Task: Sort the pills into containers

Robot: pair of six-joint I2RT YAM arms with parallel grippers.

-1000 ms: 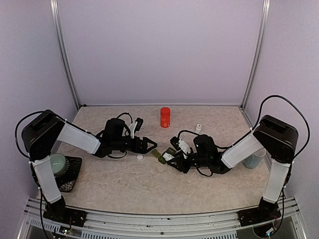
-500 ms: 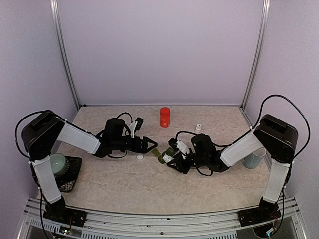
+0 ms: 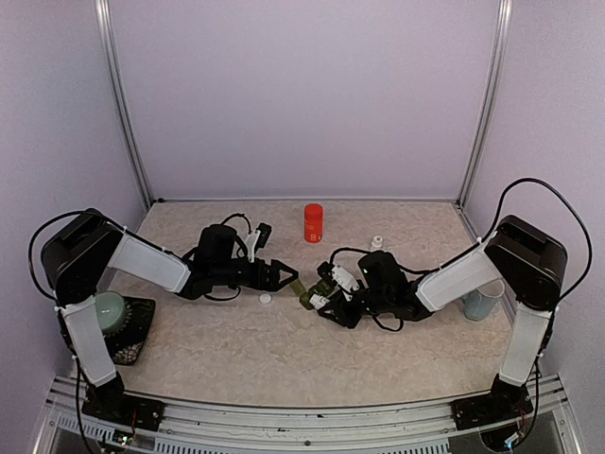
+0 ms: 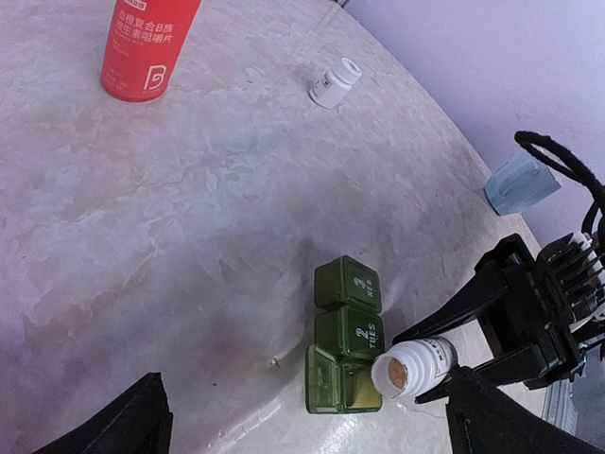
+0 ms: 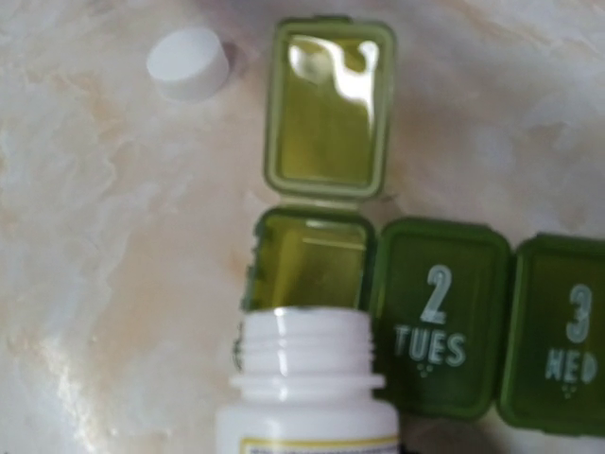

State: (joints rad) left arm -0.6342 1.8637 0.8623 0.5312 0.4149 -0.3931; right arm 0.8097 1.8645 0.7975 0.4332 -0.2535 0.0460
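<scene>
The right gripper clamps the uncapped bottle, tilted over the open compartment of the containers, mid-table, for pouring; the left gripper, jaws wide, stands at their 10 o'clock.

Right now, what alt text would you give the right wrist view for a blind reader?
An uncapped white bottle points at the open end compartment of a green pill box. The other two compartments, marked 2 TUES and 3 WED, are shut; a white cap lies nearby.
</scene>
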